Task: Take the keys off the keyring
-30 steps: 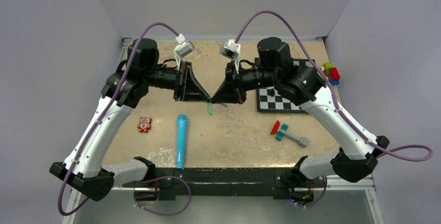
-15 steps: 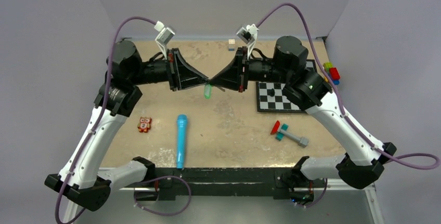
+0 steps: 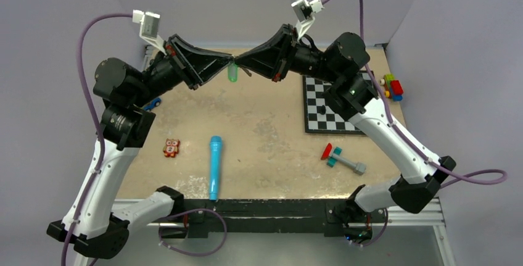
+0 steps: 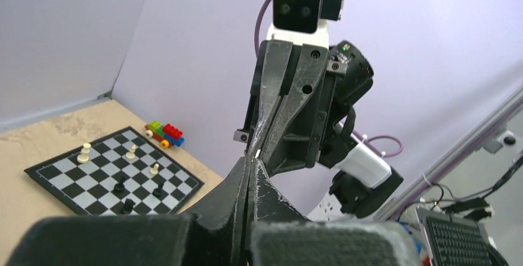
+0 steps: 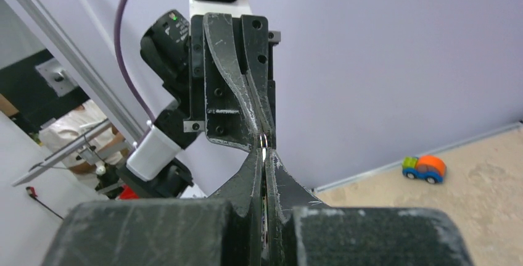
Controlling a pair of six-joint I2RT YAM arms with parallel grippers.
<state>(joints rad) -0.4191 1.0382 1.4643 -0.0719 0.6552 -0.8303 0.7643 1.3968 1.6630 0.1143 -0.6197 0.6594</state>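
Both grippers meet tip to tip high above the far part of the table. My left gripper is shut on the thin metal keyring. My right gripper is shut on a flat key that shows only as a sliver between its fingers. A green key hangs free below the meeting point. In the left wrist view my left gripper has its jaws pressed together, with the right gripper's fingers straight ahead. In the right wrist view my right gripper faces the left gripper's fingers.
On the table lie a chessboard with pieces, a blue toy microphone, a red owl tile, a red and teal toy, stacked toy bricks and a small toy car.
Both arms have lifted the keyring up and away, toward the back wall and a little left. The green key still hangs below the joined tips. Both grippers stay shut.
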